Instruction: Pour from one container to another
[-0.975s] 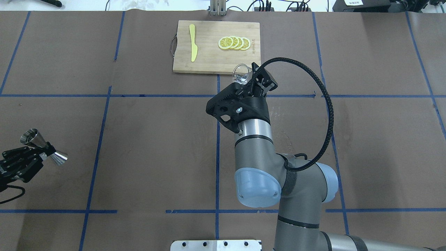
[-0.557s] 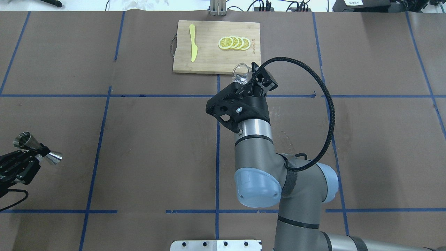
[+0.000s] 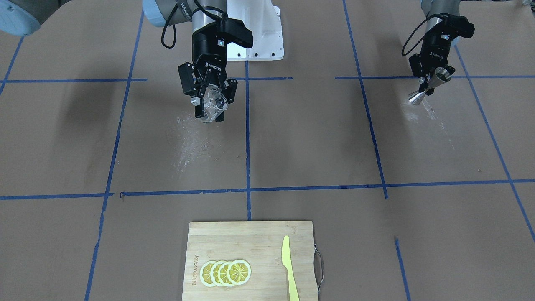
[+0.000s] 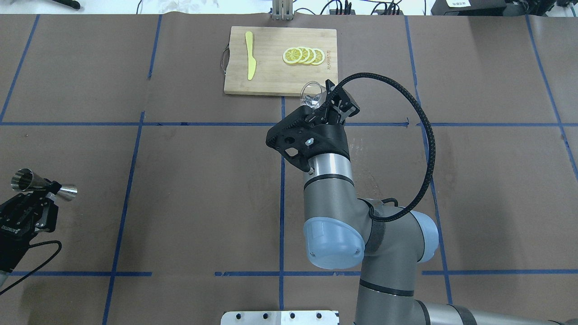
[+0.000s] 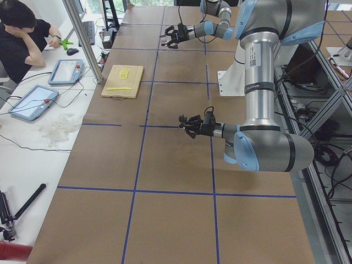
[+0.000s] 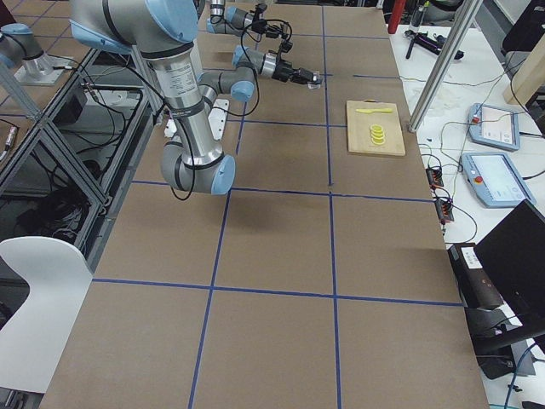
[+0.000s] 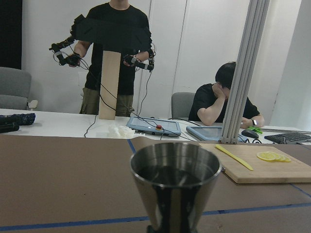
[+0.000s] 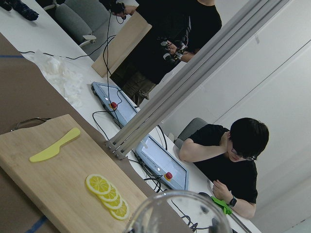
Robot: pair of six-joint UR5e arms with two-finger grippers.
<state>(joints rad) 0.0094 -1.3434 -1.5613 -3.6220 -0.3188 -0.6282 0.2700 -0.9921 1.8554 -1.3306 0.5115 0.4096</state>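
A steel double-cone jigger [image 4: 41,186] is pinched at its waist by my left gripper [image 4: 48,190], which is shut on it at the table's left edge. It hangs tilted above the paper, seen in the front view as the jigger [image 3: 432,86] and in the left wrist view as the jigger [image 7: 173,187], its inside dark. My right gripper [image 4: 323,106] is shut on a clear glass cup [image 4: 312,94], held tilted above mid-table just before the cutting board. The cup [image 3: 214,102] also appears in the front view, and its rim [image 8: 181,212] in the right wrist view.
A wooden cutting board [image 4: 271,79] lies at the far middle with lemon slices [image 4: 303,55] and a yellow plastic knife [image 4: 249,55]. Brown paper with blue tape lines covers the table. Operators and tablets [image 5: 66,70] are beyond the far edge.
My left gripper has swung left and slightly farther out with the jigger, which has turned a little in the overhead view. The right arm and glass cup have barely moved.
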